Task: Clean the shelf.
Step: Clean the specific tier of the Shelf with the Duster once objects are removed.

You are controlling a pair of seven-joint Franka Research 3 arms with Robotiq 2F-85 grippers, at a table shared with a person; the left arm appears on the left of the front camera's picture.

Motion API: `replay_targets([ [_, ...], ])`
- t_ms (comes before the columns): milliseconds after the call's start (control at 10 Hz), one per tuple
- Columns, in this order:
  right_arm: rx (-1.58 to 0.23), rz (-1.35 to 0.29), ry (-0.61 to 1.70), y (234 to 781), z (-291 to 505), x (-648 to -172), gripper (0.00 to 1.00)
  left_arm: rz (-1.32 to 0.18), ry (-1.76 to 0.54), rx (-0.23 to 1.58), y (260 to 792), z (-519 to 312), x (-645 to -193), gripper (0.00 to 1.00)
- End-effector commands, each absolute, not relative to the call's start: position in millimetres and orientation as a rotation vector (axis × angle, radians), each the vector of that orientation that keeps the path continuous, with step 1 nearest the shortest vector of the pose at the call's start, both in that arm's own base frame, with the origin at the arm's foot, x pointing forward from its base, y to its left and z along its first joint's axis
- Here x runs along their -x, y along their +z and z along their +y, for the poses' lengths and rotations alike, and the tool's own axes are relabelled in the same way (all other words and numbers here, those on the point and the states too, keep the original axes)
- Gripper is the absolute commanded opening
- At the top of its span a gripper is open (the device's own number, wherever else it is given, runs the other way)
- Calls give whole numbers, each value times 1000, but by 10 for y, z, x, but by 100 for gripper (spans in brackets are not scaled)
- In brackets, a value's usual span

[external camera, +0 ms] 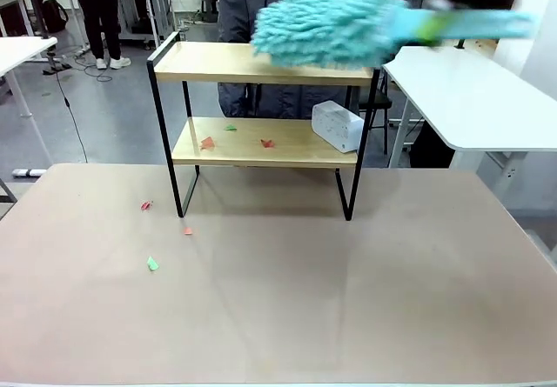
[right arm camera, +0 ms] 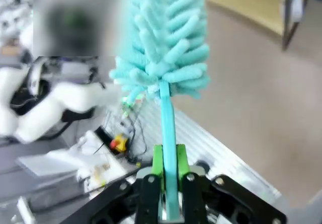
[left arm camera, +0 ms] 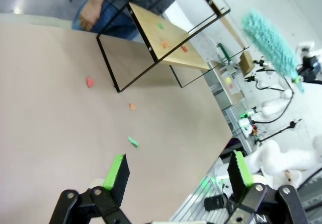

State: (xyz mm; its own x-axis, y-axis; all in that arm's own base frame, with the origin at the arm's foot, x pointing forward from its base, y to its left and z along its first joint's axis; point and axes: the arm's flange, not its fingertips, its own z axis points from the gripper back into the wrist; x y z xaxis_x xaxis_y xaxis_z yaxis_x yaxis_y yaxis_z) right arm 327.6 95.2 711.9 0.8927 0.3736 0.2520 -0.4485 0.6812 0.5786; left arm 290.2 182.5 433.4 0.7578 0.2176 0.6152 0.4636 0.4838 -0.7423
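**Open left gripper above a table strewn with scraps**

The left gripper [left arm camera: 178, 172] hangs over the near part of the tan table [left arm camera: 45, 143], its green pads [left arm camera: 115, 169] wide apart with nothing between them. A red scrap [left arm camera: 89, 81], an orange scrap [left arm camera: 132, 106] and a green scrap [left arm camera: 133, 141] lie on the table, near the legs of the shelf [left arm camera: 173, 58]. Its lower board [left arm camera: 146, 20] carries three further scraps [left arm camera: 164, 44]. A person's hand [left arm camera: 90, 13] hangs on the far side of the shelf. A teal duster [left arm camera: 269, 40] is in the air, apart from the shelf.

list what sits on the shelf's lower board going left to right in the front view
On the shelf: orange scrap → green scrap → red scrap → white box
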Motion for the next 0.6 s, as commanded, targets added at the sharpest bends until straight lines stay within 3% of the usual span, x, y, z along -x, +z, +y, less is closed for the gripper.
replay_targets([
  [0,-817,-52,521,6928,83,-2962,12,-758,-178,1095,4319,1796,-2899,100],
  [300,-1146,-28,616,6513,-1196,-2434,12,-758,-178,1095,4319,1796,-2899,100],
  [500,-1257,-35,473,6010,-1737,-2228,12,-758,-178,1095,4319,1796,-2899,100],
])
